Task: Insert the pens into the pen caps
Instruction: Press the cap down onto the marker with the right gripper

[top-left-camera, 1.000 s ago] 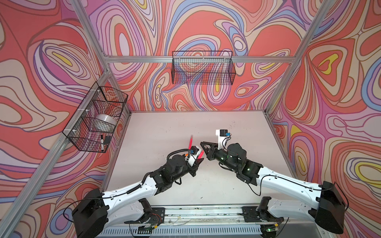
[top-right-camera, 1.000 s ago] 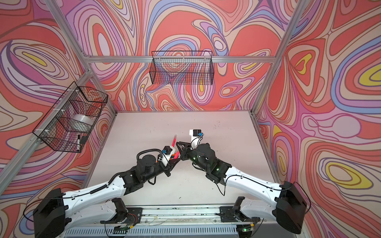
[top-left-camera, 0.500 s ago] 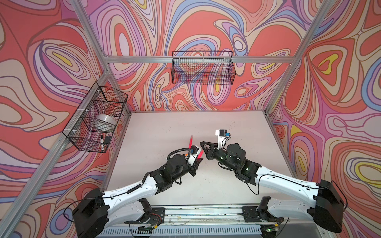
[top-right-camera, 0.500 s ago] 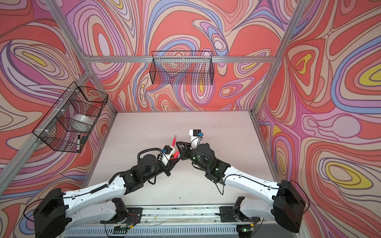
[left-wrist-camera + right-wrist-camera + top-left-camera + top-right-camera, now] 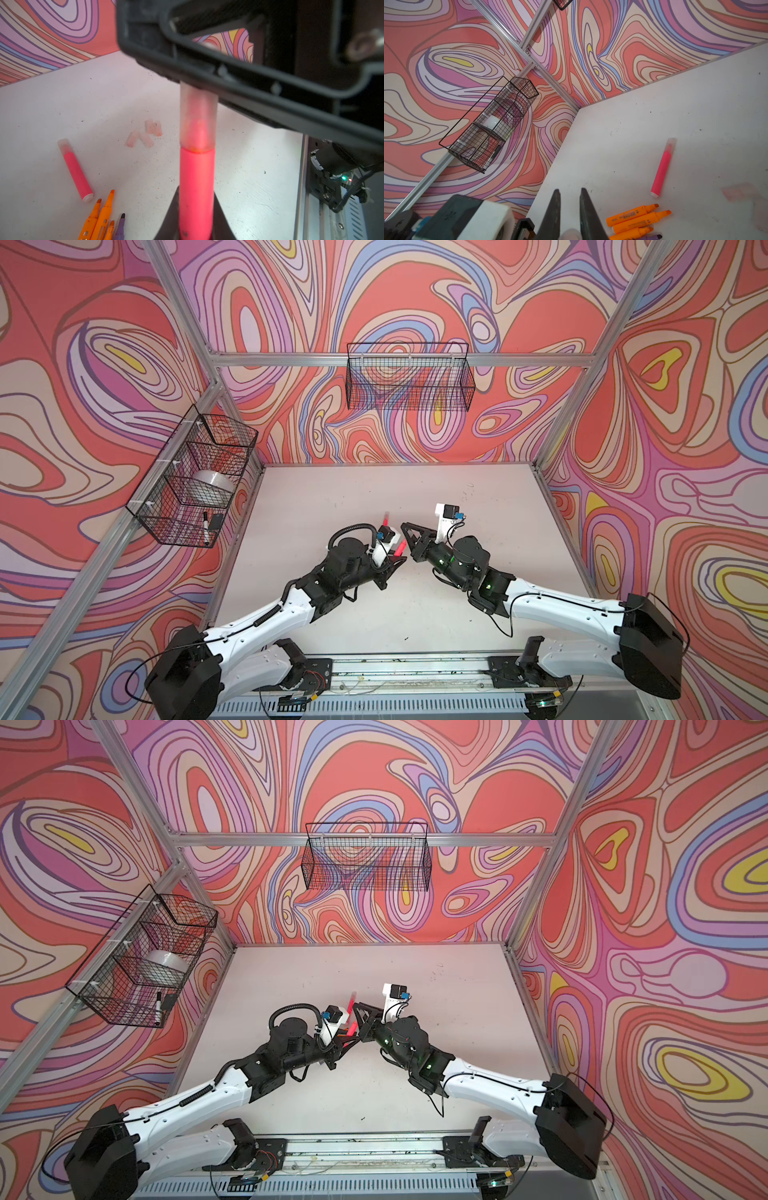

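Note:
My left gripper (image 5: 196, 192) is shut on a pink-red pen (image 5: 196, 182), held above the table; in both top views it (image 5: 392, 564) (image 5: 340, 1043) sits at mid-table. A translucent pen cap (image 5: 197, 116) covers the pen's tip. My right gripper (image 5: 570, 190) (image 5: 409, 537) is shut on that cap (image 5: 571, 233), deep between its fingers. On the table lie a capped pink-red pen (image 5: 75, 170) (image 5: 662, 168), three orange pens (image 5: 99, 216) (image 5: 633, 216), a purple pen (image 5: 120, 228) and several loose caps (image 5: 145, 133).
A wire basket (image 5: 195, 481) on the left wall holds a tape roll and a black marker. Another wire basket (image 5: 409, 377) hangs on the back wall. The metal rail (image 5: 415, 668) runs along the table's front edge.

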Motion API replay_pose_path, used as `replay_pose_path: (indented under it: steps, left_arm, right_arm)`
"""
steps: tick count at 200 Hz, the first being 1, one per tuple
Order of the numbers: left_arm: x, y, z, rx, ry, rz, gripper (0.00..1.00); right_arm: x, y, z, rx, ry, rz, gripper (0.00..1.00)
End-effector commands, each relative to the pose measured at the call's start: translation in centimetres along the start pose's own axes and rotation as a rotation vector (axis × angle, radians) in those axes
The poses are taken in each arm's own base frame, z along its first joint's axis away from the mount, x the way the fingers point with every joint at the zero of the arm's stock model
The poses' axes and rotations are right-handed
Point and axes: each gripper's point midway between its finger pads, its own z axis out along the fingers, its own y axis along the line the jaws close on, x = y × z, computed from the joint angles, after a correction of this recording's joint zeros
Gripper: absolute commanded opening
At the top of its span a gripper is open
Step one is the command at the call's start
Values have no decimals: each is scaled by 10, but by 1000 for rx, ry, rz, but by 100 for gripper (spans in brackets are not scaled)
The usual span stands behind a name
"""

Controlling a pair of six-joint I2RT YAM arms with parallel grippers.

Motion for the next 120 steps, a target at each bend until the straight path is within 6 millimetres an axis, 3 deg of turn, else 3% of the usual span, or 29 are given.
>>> replay_pose_path:
  steps: [1,26,60,101,120]
  left_arm:
    - [-105,34,-24,-153,-313,-14,0]
    - [-114,45,-31,-243,-327,39,0]
    - [-130,80,-57,-506,-380,105,0]
    - [-140,86,-66,-563,-417,123,0]
    - [-140,91,-71,-604,-433,115,0]
  right_arm:
    - [98,6,-15,-67,339,-26,0]
    - [103,1,-13,-27,340,-28,0]
    - [123,-3,-16,101,370,-4,0]
    - [152,0,-9,116,463,84,0]
    - [156,3,-7,111,488,89,0]
